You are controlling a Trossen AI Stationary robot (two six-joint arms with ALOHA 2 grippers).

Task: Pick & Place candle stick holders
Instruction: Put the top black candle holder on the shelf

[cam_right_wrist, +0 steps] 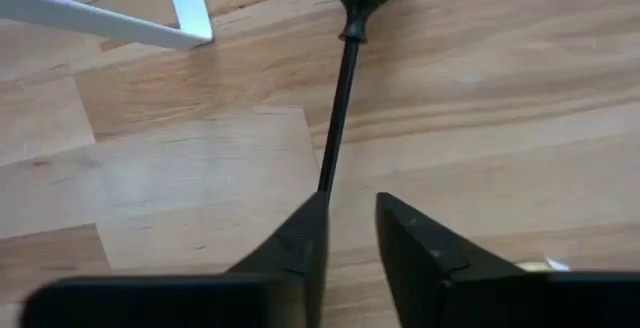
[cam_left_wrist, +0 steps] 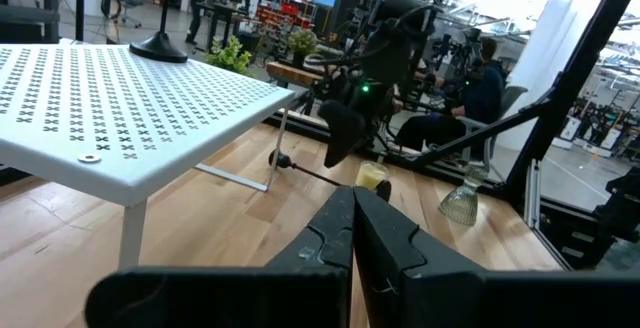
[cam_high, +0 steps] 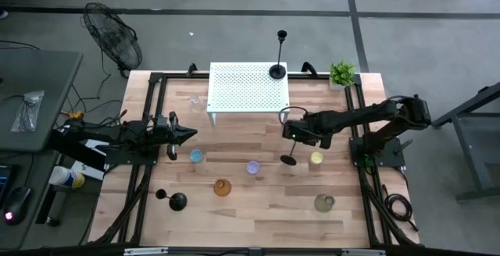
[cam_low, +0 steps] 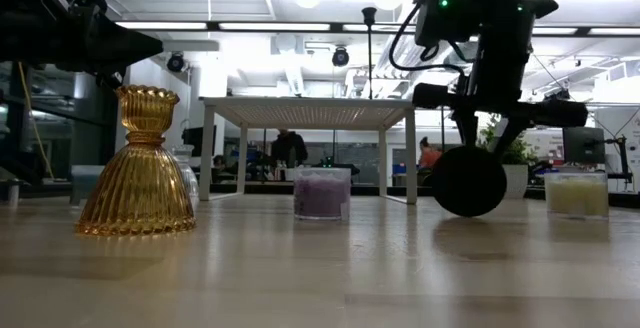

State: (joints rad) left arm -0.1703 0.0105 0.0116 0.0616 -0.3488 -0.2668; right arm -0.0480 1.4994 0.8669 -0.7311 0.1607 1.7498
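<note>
The slim black metal candlestick (cam_right_wrist: 340,98) lies tipped on the wooden table (cam_high: 258,209) near its right side, its stem running straight ahead of the right tool (cam_right_wrist: 352,230). That tool's fingers stand narrowly parted, the stem against one finger. The left tool (cam_high: 190,133), shut and empty, waits well apart.

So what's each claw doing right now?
Left gripper: closed, holding nothing.
Right gripper: fingers slightly apart beside the black candlestick; grip cannot be told.
</note>
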